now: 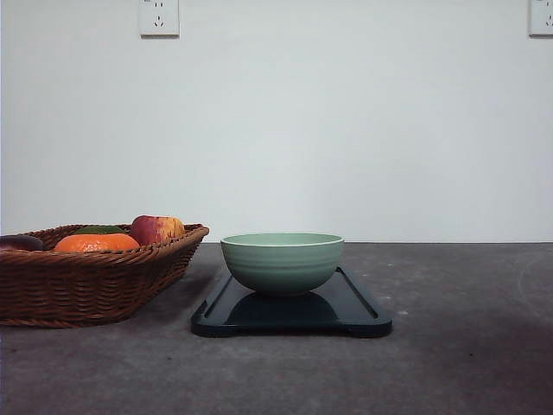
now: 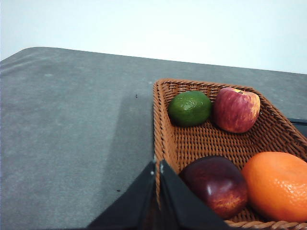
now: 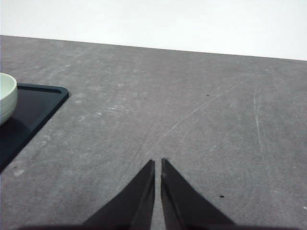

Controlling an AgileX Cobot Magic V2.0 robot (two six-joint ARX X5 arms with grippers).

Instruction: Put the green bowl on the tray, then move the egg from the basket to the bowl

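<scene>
1. Green bowl (image 1: 282, 262) sits upright on the tray (image 1: 363, 313) in the front view; the basket (image 1: 86, 281) stands just beside the tray at 9 o'clock.
2. Left wrist view: the left gripper (image 2: 158, 165), fingers pressed together and empty, hangs at the basket's (image 2: 192, 141) rim. Lime (image 2: 190, 108), apple (image 2: 236, 109), dark fruit (image 2: 216, 184) and orange (image 2: 277, 186) lie inside; I can make out no egg, so the left arm seems nearer.
3. Right wrist view: the right gripper (image 3: 158, 165), closed and empty, hovers over bare table (image 3: 192, 110), the tray (image 3: 33, 108) off toward 10 o'clock.

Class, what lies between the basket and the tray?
Bare grey table alone separates the basket from the tray, as the front view shows.
</scene>
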